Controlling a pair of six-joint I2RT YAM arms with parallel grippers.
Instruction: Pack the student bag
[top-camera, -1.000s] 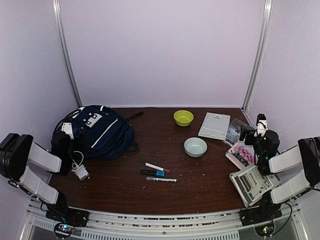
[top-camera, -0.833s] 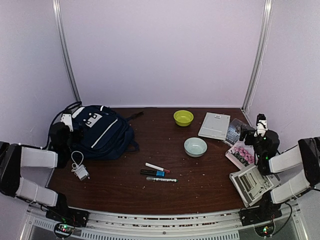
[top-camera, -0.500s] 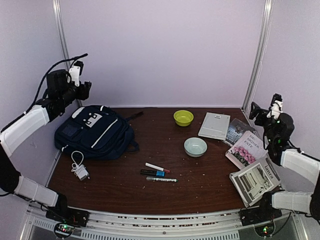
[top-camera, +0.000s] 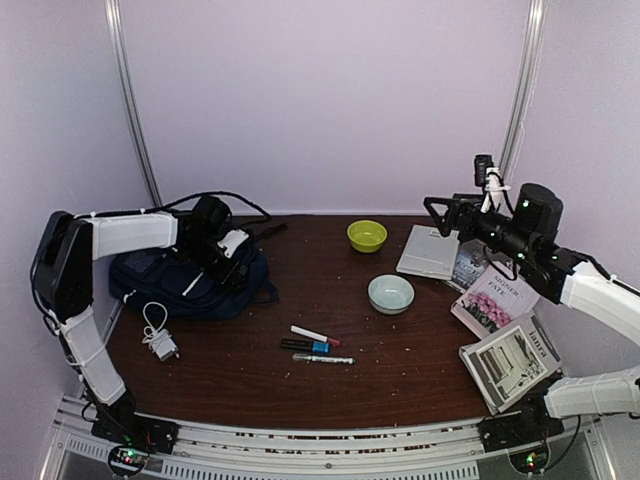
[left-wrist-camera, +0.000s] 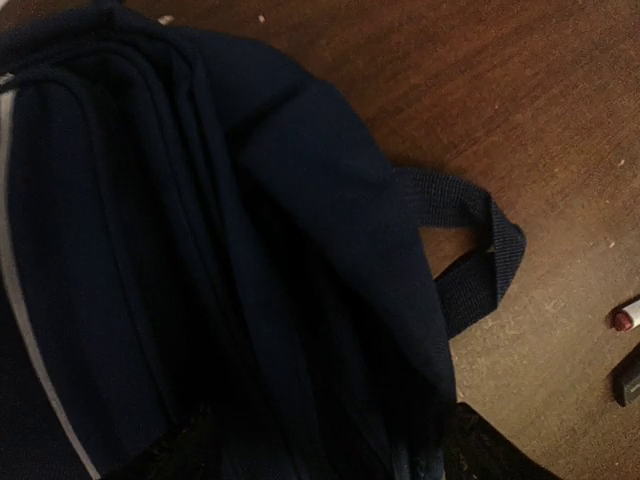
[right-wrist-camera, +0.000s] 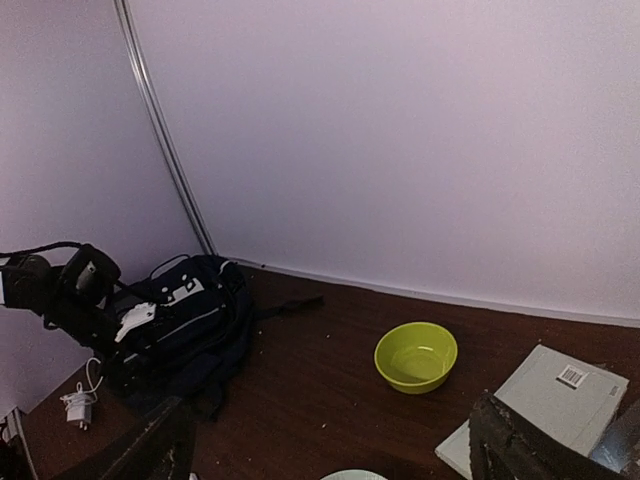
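Lilac walls on three sides; dark brown wooden table (top-camera: 400, 380) below, speckled with crumbs; student bag (top-camera: 160, 272) lies flat at the far left of it, close to the left wall, navy with a white stripe. My left pincer (top-camera: 228, 250) hangs just over the bag's right-hand side, pointing down; from that wrist, navy folds fill the view and a dark carry loop (left-wrist-camera: 470, 250) rests on the wood. Finger outlines merge with the dark cloth, but that pincer is still spread; I cannot tell whether it is starting to close. My right pincer (top-camera: 437, 212) is raised over the far right, above a grey notebook (top-camera: 428, 251); fingers spread wide, nothing between them. Lime bowl (top-camera: 367, 235) and pale bowl (top-camera: 390, 293) mid-table; three markers (top-camera: 315, 346) nearer; white charger (top-camera: 160, 343) just in front of the bag.
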